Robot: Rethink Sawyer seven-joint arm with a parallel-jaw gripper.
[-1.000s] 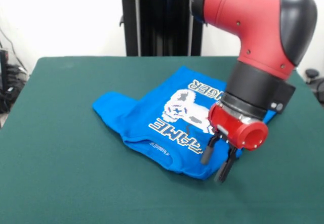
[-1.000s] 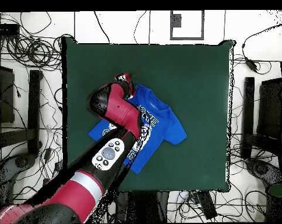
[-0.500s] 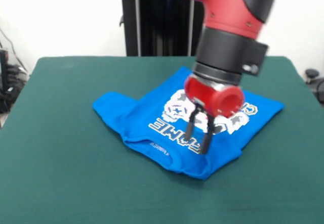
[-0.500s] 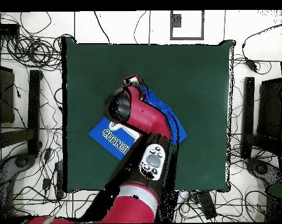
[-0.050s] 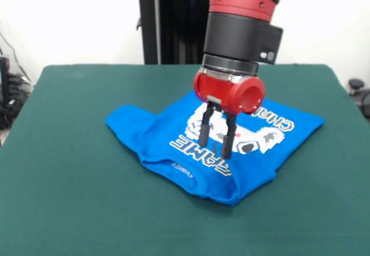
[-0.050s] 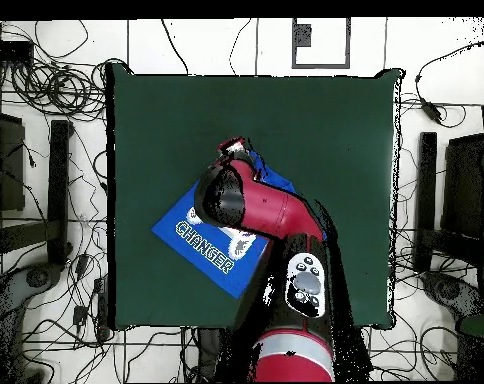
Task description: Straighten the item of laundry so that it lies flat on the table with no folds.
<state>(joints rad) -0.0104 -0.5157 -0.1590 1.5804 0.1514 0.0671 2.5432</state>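
On the green tabletop (image 5: 69, 175) the blue T-shirt (image 5: 150, 134) lies print up near the middle, its left sleeve flat and its near edge folded under, so flattening remains. The pincer (image 5: 215, 147) hangs over the print, prongs apart, gripping nothing.

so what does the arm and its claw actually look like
The arm is glossy red with a black cylindrical wrist section carrying a small white dot. Below that sits a rounded red end housing. The claw has two thin, straight black fingers. From overhead, the arm shows a white panel with round grey buttons set into it.
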